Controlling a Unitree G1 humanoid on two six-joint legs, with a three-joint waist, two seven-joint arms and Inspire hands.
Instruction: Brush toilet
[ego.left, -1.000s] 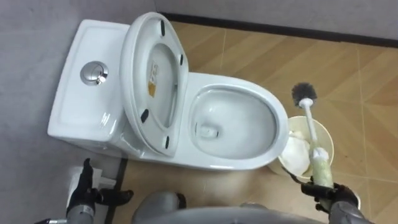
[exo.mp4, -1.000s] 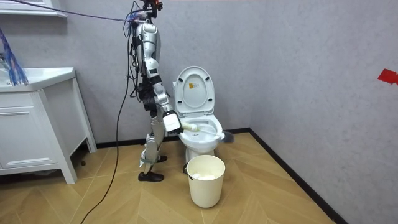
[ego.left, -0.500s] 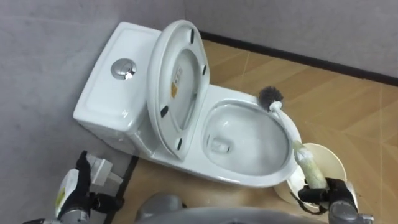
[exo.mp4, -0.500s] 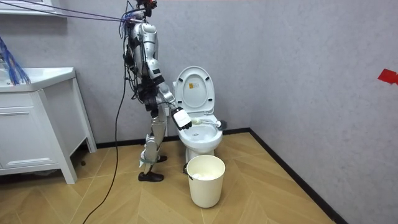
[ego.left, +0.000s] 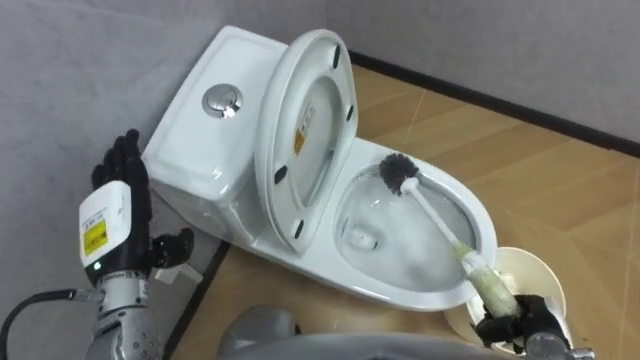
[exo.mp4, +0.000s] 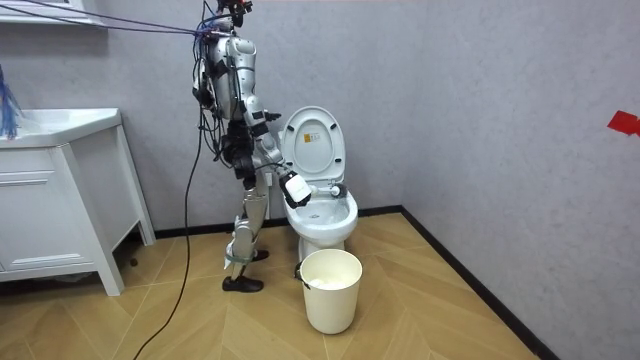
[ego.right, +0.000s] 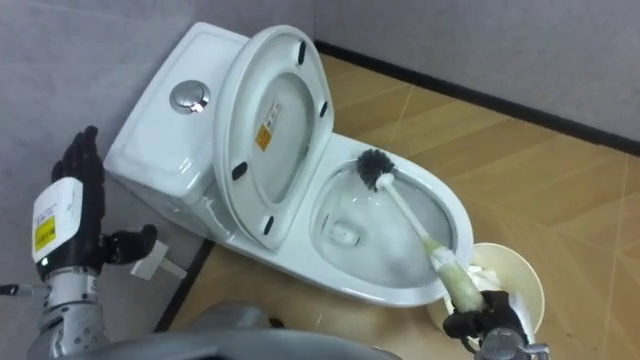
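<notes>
A white toilet (ego.left: 420, 290) stands against the grey wall with its lid and seat (ego.left: 305, 140) raised. My right hand (ego.left: 515, 325) is shut on the pale handle of a toilet brush (ego.left: 437, 222) at the lower right. The brush's dark bristle head (ego.left: 398, 172) rests inside the bowl near its back rim. My left hand (ego.left: 115, 215) is raised beside the tank (ego.left: 205, 130) with straight fingers, holding nothing. In the room view I stand at the toilet's (exo.mp4: 325, 215) side, on the room view's left of it.
A cream bin (ego.left: 535, 280) stands on the wooden floor just past the bowl's front; in the room view this bin (exo.mp4: 330, 290) sits before the toilet. A white cabinet (exo.mp4: 55, 200) stands at the room view's left. A small white fitting (ego.right: 158, 265) lies by the toilet's base.
The brush head has swung from over the rim down into the bowl. My left hand has risen beside the tank. The camera has shifted.
</notes>
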